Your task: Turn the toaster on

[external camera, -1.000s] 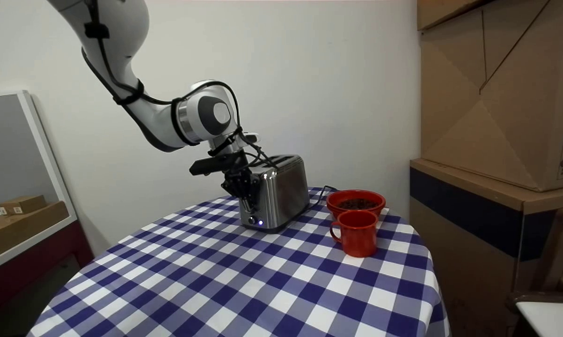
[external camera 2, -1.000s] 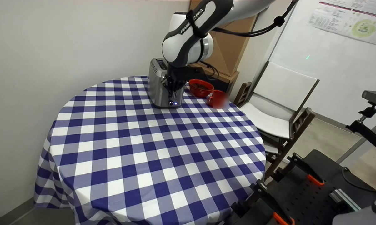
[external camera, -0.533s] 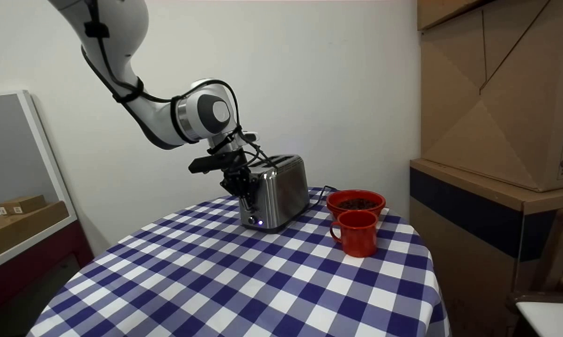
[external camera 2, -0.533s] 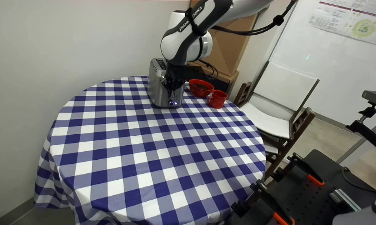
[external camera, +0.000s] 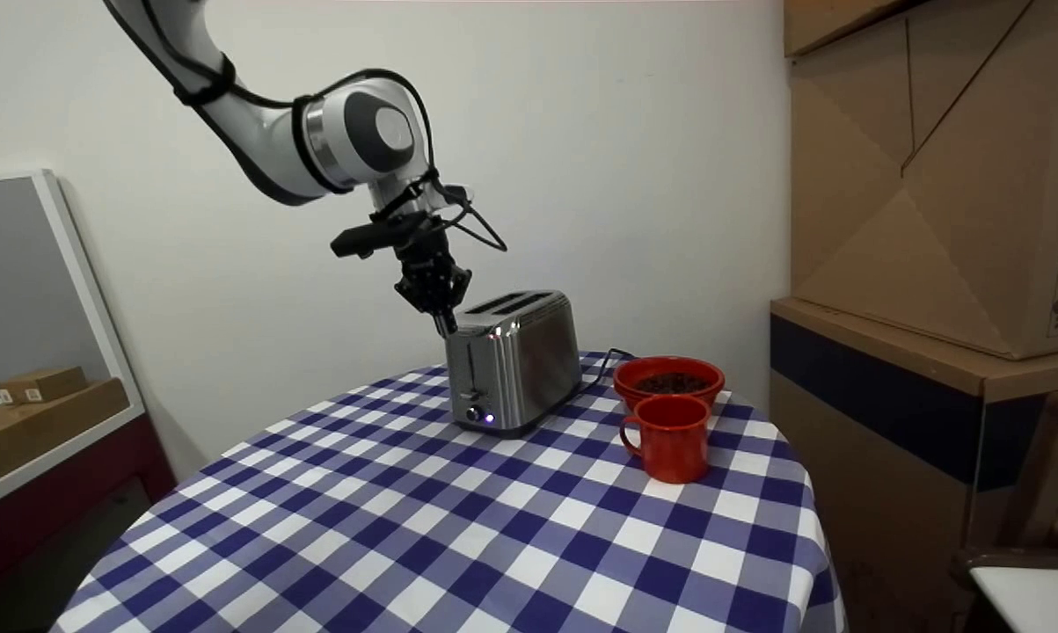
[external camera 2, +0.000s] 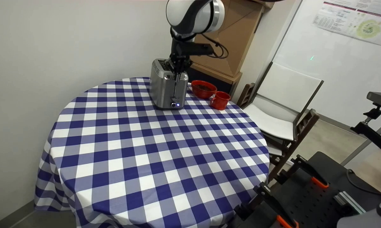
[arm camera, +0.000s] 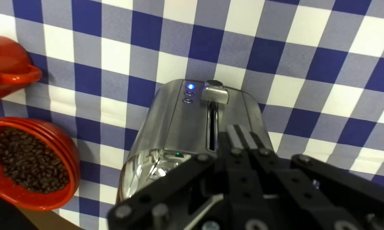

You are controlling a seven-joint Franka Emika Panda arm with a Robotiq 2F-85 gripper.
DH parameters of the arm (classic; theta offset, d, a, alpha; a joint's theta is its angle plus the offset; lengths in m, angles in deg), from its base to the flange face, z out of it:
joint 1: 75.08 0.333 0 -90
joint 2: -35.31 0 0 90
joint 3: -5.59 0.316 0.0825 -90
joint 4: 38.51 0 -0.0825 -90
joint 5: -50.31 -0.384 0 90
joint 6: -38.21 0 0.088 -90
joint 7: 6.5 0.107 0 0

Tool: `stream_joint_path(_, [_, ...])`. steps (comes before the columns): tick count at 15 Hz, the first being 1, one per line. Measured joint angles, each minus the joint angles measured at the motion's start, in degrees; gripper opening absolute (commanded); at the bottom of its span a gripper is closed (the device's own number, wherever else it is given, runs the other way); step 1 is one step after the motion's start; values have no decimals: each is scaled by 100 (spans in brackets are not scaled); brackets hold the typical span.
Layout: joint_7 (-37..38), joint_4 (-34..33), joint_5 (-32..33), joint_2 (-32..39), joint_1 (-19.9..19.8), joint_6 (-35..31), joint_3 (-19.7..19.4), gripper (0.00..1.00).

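Jaws pressed together and empty, we've risen off the lever (arm camera: 215, 95)! It sits low on the toaster (external camera: 539, 362), standing on the checked surface (external camera 2: 139, 158), blue light (arm camera: 190, 86) lit: likely switched on.

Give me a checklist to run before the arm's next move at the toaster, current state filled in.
1. Lever at the bottom of its track: ok.
2. Blue light lit on the toaster: ok.
3. Tool shut with nothing held: ok.
4. Tool off the lever, above it: ok.
5. Red mug and bowl apart from the toaster: ok.
6. Bread down in the slots: cannot tell, insides hidden.
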State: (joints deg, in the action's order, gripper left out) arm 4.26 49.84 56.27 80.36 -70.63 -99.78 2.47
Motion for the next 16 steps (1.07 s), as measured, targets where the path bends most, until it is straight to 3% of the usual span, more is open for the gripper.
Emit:
stream_joint_path(4, [-49, 858, -23, -1044, 8, 597, 119, 0])
stream_joint_path(8, [-27, 1977, -9, -2083, 66, 683, 171, 1])
stream_joint_path(9, [-25, 2278, 12, -2344, 77, 641, 171, 27])
stream_joint_path(11, [-24, 2867, 46, -2848, 78, 530, 171, 31])
stream_joint_path(16, [-18, 3994, 54, -3888, 25, 373, 171, 69])
